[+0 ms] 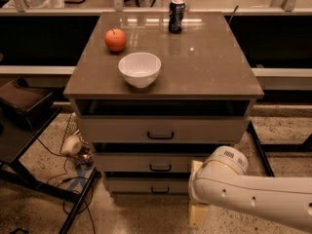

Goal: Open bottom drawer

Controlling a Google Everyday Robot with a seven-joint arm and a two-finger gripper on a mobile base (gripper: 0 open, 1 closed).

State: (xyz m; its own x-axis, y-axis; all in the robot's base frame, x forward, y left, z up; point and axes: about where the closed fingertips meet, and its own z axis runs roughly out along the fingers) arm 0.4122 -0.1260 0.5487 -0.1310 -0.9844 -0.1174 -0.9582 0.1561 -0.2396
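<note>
- bottom drawer shut, lowest of three; gripper low by its right end, and it's open.
- handle is small: we may miss it.
- middle drawer sits close above: we may grab the wrong pull.

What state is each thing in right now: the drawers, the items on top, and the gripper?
bottom drawer: shut, handle untouched.
middle drawer: shut.
top drawer: shut.
white bowl: upright, empty, on the cabinet top.
apple: whole, resting behind the bowl to its left.
soda can: upright, near the back edge.
gripper: low, right of the bottom drawer's handle, not touching it.
</note>
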